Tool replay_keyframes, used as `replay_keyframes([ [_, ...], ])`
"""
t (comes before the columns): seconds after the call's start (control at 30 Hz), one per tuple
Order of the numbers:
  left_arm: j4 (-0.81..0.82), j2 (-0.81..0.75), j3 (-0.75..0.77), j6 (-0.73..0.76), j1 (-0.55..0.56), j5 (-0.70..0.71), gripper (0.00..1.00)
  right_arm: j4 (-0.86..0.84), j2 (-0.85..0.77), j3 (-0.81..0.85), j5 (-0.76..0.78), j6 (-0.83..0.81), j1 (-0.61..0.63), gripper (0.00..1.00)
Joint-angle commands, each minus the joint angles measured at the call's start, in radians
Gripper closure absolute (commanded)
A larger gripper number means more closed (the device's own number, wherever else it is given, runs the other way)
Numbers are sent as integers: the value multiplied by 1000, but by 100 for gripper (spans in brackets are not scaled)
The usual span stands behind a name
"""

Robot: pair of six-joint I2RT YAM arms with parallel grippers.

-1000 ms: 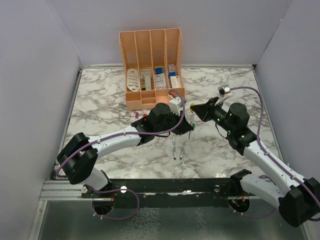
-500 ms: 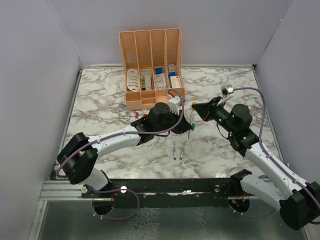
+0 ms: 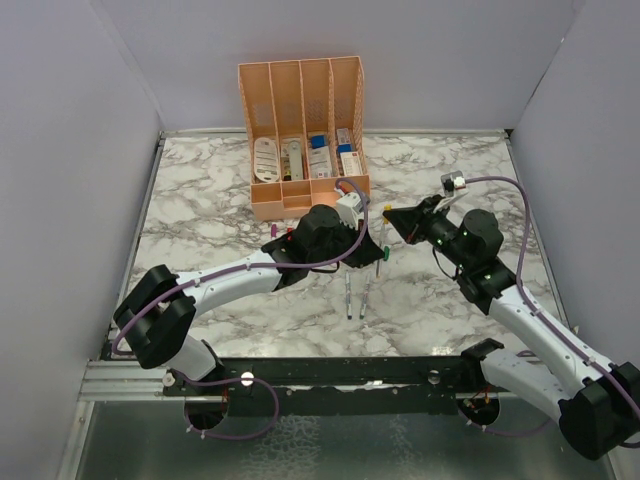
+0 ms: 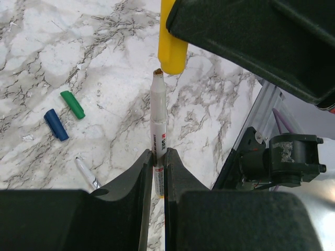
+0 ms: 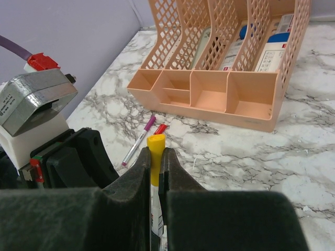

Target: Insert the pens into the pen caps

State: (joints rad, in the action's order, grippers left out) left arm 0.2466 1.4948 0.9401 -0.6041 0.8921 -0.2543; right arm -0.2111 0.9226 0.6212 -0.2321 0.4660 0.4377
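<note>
1. Clamping a grey-white pen (image 4: pixel 157 112) low on its barrel, the left gripper (image 4: pixel 158 157) has its jaws nearly closed, with only the pen's width between them.
2. Pinched tight in the right gripper (image 5: pixel 155 159) is the yellow cap (image 5: pixel 155 142), held above the marble table (image 5: pixel 272 172) on the near side of the peach organiser (image 5: pixel 209 99).
3. The pen's long axis runs straight out from the left gripper, tip pointing away at the cap's open mouth. The tip sits at the rim, not inside, and contact cannot be judged.
4. A green cap (image 4: pixel 72 104) and a blue cap (image 4: pixel 56 124) lie side by side on the marble. A purple-tipped pen (image 5: pixel 138 140) and a red cap (image 5: pixel 160 128) lie by the organiser.
5. Against a second earlier, the left arm is unchanged. The right arm has edged slightly rightward, and the cap is in much the same spot.
</note>
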Motion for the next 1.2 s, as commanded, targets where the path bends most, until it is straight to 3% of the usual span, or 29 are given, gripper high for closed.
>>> replay_keyframes([
  [0.0,39,-4,-1,-6,-3,-3,100,-46,5,-15,8,-13,5,99],
  [1.17,48,18,22,-12,-9,-16,100,-53,13,-31,-18,-29,6,99],
])
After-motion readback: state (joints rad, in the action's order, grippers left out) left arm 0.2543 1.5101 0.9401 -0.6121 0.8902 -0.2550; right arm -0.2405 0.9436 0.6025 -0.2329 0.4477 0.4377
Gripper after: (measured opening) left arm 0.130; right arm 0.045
